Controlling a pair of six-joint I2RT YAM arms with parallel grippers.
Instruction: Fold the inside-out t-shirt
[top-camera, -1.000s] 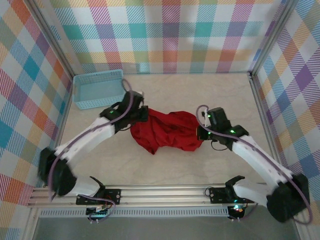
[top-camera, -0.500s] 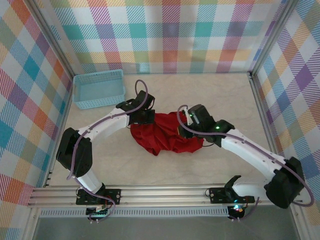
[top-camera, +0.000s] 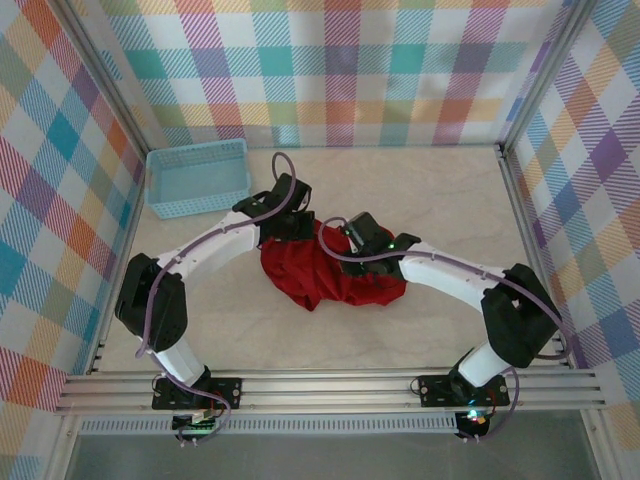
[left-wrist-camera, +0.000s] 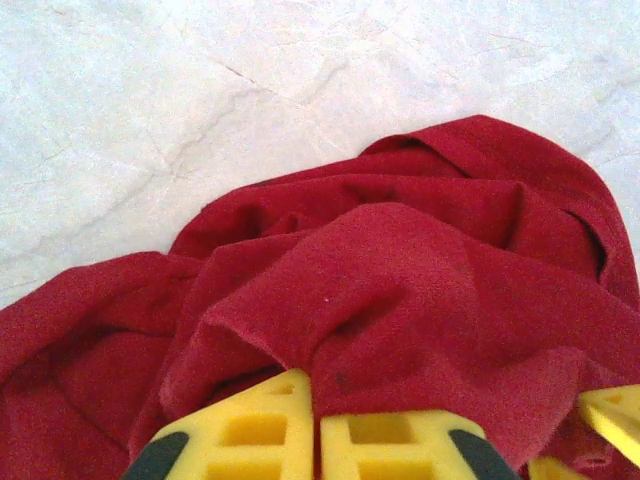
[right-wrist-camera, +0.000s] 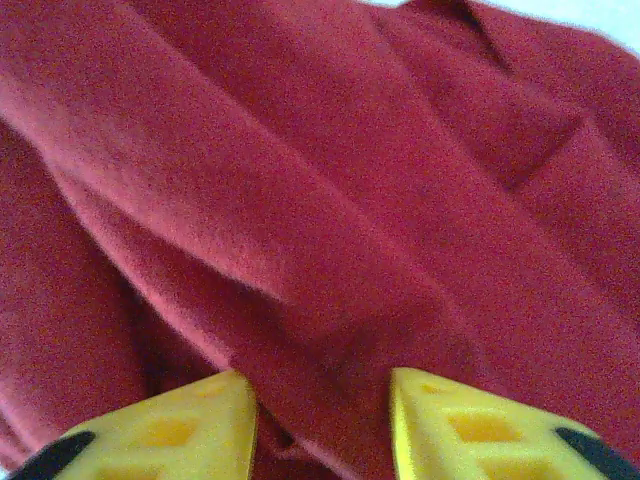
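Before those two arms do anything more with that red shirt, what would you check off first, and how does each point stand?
1. Left gripper holds cloth: ok, jaws shut on a fold of the t-shirt.
2. Right gripper holds cloth: not ok, jaws apart astride a ridge of cloth.
3. T-shirt spread flat: not ok, bunched in a heap.
4. Neck label found: cannot tell.
5. Basket out of the way: ok, apart from the t-shirt, far left on the table.
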